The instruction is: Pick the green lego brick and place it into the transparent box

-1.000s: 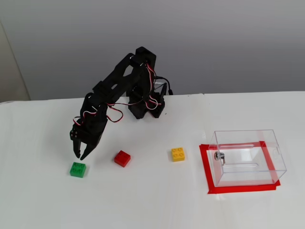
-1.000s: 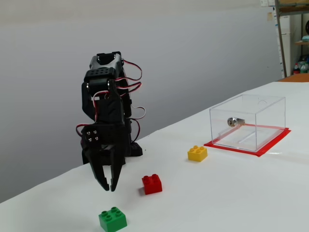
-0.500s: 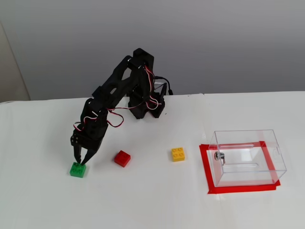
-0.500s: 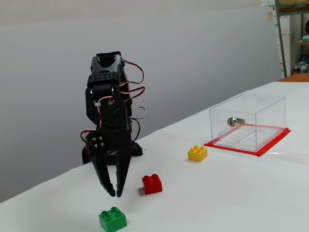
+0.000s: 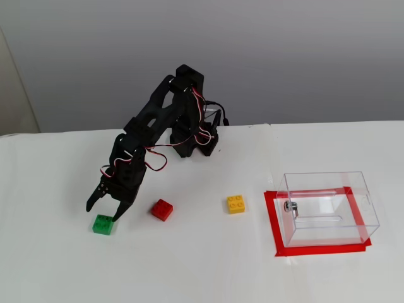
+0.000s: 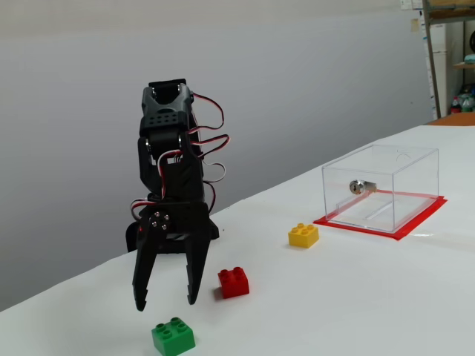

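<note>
The end effector (image 6: 166, 302) is spread above the green lego brick (image 6: 173, 337); rigid, light, best gripped across flat sides.

Fingers (image 6: 194, 274) now spread (formerly closed)

Lab or hobby-robotics test bench, indoors. Plain white tabletop (image 5: 208, 271) against a bare grey wall (image 5: 284, 57); small black 3D-printed-looking arm (image 5: 158, 126) with exposed red and white servo wires. Clear box (image 5: 328, 205) sits inside a rectangle of red tape (image 5: 275, 227) marking a fixed spot. Toy bricks laid out as test pieces. Right edge of a fixed view shows a shelving rack (image 6: 449, 52) with stored items, blurred
</note>
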You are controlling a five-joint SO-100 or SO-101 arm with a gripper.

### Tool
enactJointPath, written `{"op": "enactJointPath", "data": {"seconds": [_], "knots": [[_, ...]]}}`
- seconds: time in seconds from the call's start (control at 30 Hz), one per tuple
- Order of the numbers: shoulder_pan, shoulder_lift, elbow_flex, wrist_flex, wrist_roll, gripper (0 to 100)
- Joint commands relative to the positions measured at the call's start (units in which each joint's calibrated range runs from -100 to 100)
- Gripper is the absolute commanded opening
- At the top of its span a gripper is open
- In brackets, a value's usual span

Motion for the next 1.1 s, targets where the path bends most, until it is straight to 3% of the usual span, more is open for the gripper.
{"op": "enactJointPath", "data": {"seconds": [0.0, 0.23, 0.87, 1.07], "knots": [[0.2, 1.4, -0.8, -0.2, 0.2, 32], [0.2, 3.6, -0.6, -0.2, 1.2, 39], [0.7, 7.5, -1.4, -1.0, 0.6, 38], [0.7, 7.5, -1.2, -6.2, -1.1, 38]]}}
